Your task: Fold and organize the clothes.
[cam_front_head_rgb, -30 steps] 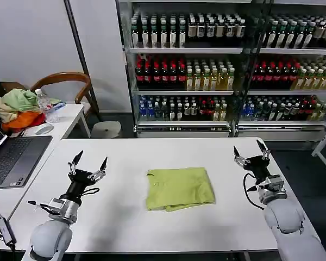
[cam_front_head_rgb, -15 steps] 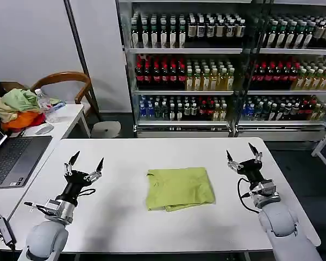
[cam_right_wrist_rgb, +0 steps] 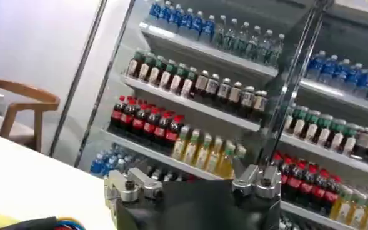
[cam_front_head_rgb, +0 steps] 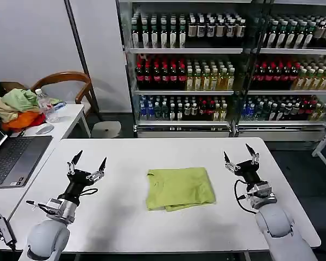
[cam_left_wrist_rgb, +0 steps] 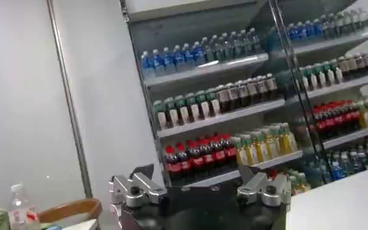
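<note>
A folded lime-green T-shirt lies mid-table on the white table, plain face up, no print or lettering legible. The left gripper and right gripper flank it, well apart, fingers spread wide, holding nothing.

you see a matt, soft cloth t-shirt lying creased on the smooth, matt white table beneath it.

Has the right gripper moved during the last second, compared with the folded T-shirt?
Yes. The right gripper, open, has shifted toward the folded T-shirt at the table's middle, narrowing the gap. The shirt itself lies unchanged.
</note>
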Robot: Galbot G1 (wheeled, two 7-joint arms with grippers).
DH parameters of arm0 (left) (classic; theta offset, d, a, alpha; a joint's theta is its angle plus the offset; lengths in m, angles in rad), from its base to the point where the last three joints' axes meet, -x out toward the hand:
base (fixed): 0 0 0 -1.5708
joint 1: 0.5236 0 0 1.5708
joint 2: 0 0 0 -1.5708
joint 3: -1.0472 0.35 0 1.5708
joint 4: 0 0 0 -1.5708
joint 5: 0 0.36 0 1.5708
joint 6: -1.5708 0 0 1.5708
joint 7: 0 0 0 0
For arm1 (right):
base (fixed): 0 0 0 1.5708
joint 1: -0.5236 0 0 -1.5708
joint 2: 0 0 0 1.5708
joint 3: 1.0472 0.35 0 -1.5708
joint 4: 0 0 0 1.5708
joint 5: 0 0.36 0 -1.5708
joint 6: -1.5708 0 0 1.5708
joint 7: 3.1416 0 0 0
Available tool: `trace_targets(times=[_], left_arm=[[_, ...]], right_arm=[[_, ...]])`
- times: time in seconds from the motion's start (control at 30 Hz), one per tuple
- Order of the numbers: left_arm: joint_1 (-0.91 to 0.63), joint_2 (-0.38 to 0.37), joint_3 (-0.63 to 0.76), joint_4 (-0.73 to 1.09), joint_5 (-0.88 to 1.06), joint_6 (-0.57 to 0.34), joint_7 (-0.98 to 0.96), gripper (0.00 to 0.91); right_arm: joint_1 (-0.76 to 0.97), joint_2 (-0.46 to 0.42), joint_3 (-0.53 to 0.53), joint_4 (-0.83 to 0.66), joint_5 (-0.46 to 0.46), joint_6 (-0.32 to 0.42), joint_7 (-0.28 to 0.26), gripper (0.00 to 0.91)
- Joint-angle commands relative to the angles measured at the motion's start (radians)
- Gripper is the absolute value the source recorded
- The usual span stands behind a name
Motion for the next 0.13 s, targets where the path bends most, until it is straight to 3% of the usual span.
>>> trace_targets(times=[0.03,0.13], left_arm=[[-0.023,-0.011,0.007,0.045,-0.03,0.013,0.011,0.907],[-0.019,-0.013,0.015,0.043,-0.025,0.013,0.007,0.907]], right_arm=[[-0.016,0.0,0.014,0.03,-0.024,0.013,0.01,0.907],[-0.02,-0.004,0.015,0.038,-0.022,0.01,0.012,0.907]])
